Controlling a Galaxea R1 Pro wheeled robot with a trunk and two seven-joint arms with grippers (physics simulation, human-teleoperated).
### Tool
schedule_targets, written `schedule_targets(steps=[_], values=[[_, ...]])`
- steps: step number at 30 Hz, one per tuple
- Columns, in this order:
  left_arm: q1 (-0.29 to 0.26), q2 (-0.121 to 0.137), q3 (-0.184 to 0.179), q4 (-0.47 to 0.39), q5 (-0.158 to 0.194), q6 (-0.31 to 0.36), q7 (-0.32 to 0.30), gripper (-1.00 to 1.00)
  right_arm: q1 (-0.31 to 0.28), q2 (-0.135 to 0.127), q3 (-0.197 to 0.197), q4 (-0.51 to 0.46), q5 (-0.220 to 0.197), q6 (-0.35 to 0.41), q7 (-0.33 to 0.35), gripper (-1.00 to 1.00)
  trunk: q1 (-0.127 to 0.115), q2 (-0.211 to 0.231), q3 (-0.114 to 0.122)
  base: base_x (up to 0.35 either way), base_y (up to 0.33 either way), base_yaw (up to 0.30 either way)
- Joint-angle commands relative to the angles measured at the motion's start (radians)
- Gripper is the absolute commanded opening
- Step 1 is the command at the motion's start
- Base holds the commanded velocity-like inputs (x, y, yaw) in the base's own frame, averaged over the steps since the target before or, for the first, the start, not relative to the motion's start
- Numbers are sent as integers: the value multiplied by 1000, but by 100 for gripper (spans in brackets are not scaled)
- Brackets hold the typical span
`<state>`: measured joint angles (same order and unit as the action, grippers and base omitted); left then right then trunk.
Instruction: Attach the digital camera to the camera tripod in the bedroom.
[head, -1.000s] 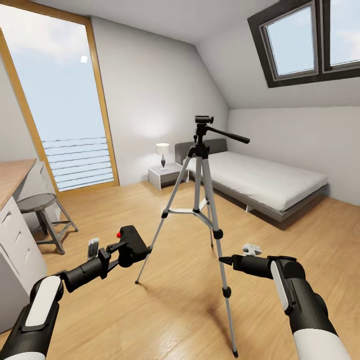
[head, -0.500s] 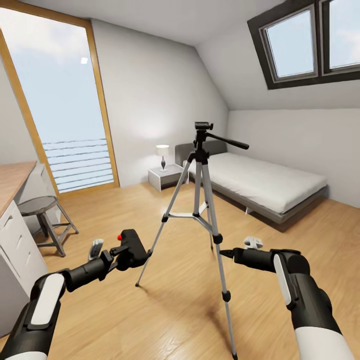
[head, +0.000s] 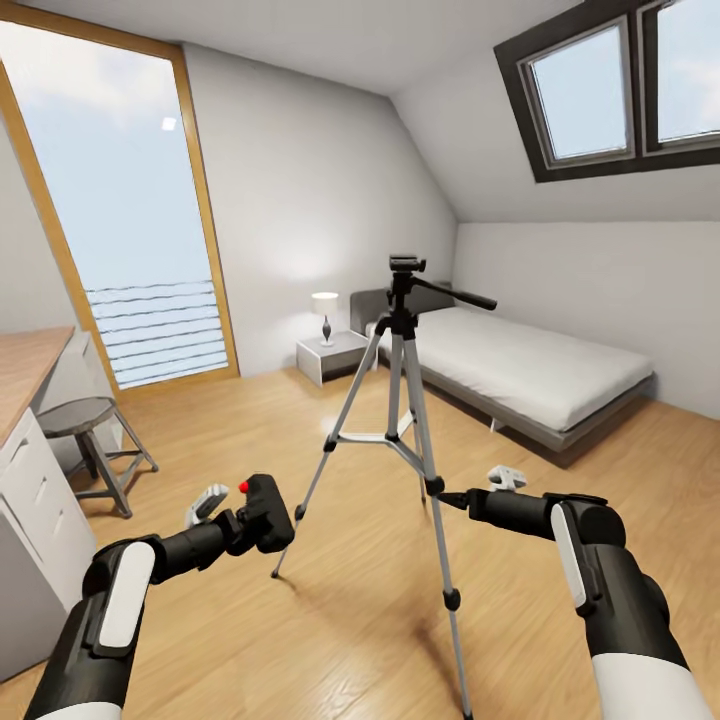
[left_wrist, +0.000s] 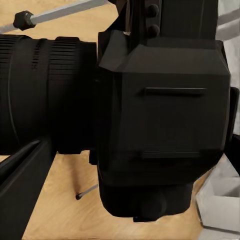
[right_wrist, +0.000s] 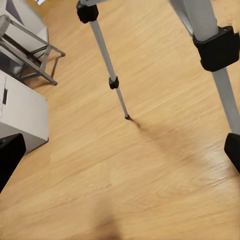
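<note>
The small boxy black digital camera (head: 265, 512) with a round red button on top is gripped in the left end effector (head: 240, 522), low at the left of the head view, above the light wood floor (head: 330, 620) and just beside the near-left leg of the camera tripod (head: 403, 400). In the left wrist view the camera body (left_wrist: 160, 120) and its ribbed black lens barrel sit close against the lens. The tall tripod with silver telescoping legs, black joints and a black pan head with a long handle stands upright in the middle of the bedroom, feet spread on the floor; its pan head carries nothing. Open floor lies all round the tripod: toward the tall wood-framed window (head: 120, 230) at the left, and toward the low grey bed (head: 520, 365) at the right rear. A grey metal stool (head: 85, 440) stands well apart at the left beside the wood-topped white table (head: 30, 480). A white nightstand with a small lamp (head: 325, 315) sits against the far wall by the bed head. The left arm reaches forward, roughly level. The right arm reaches forward, its end effector (head: 447, 498) just beside the tripod's near leg; its fingers appear set wide in the right wrist view, holding nothing.
</note>
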<state>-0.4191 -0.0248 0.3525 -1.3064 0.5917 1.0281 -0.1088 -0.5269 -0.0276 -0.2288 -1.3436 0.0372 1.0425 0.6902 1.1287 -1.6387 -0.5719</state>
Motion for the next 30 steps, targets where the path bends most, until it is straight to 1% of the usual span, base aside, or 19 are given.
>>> schedule_targets(steps=[1, 4, 5, 11, 30], values=[[-1, -8, 3, -7, -9, 6, 7, -100, -1, 0, -1, 0, 4, 5, 6, 100, -4, 7, 2, 0, 0, 0], [-1, -19, 3, -22, -22, 6, 52, -100, -1, 0, -1, 0, 4, 5, 6, 100, -16, 28, 12, 0, 0, 0], [-1, -23, 3, -28, -27, 6, 76, -100, -1, 0, -1, 1, 4, 5, 6, 100, -19, 35, 15, 0, 0, 0], [-1, -30, 3, -39, -34, 9, 120, -100, -1, 0, -1, 8, 3, 5, 6, 100, -42, 77, 34, 0, 0, 0], [-1, -29, 4, -43, -36, 10, 127, -100, -1, 0, 0, 12, 13, 5, 6, 100, -115, 210, 93, 0, 0, 0]])
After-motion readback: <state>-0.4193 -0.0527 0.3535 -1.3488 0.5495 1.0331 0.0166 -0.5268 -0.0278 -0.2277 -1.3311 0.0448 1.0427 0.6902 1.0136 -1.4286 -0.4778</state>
